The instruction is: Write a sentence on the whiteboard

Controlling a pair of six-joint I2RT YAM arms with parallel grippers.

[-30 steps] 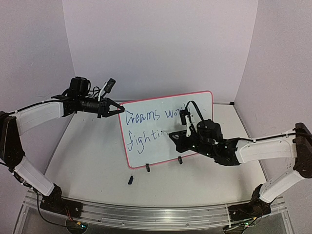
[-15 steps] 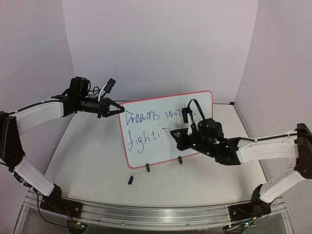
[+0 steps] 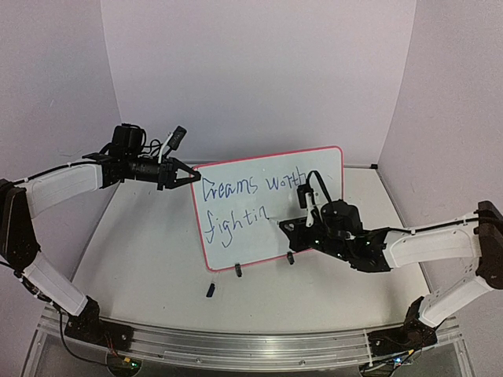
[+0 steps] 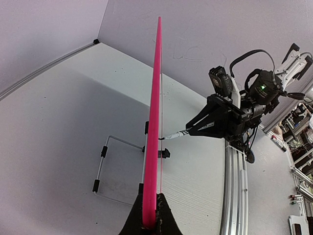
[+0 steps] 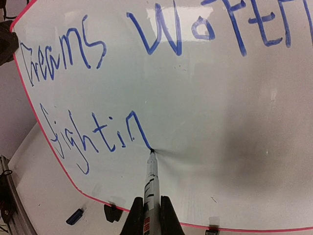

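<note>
The whiteboard (image 3: 244, 224) stands upright on two black clip feet, pink-rimmed, with "Dreams worth" and "fightin" in blue. My left gripper (image 3: 191, 176) is shut on the board's top left corner; the left wrist view shows the pink rim (image 4: 154, 147) edge-on between the jaws. My right gripper (image 3: 292, 228) is shut on a white marker (image 5: 151, 188). The marker tip touches the board (image 5: 205, 122) at the end of the "n" stroke. The marker also shows in the left wrist view (image 4: 177, 134), touching the board face.
A small blue marker cap (image 3: 211, 290) lies on the table in front of the board, also visible in the right wrist view (image 5: 74, 216). A wire stand (image 4: 110, 159) props the board from behind. Walls close the back and sides.
My right gripper has moved down and slightly right along the board, drawing the "n" after "fighti". The left gripper and board have not moved.
</note>
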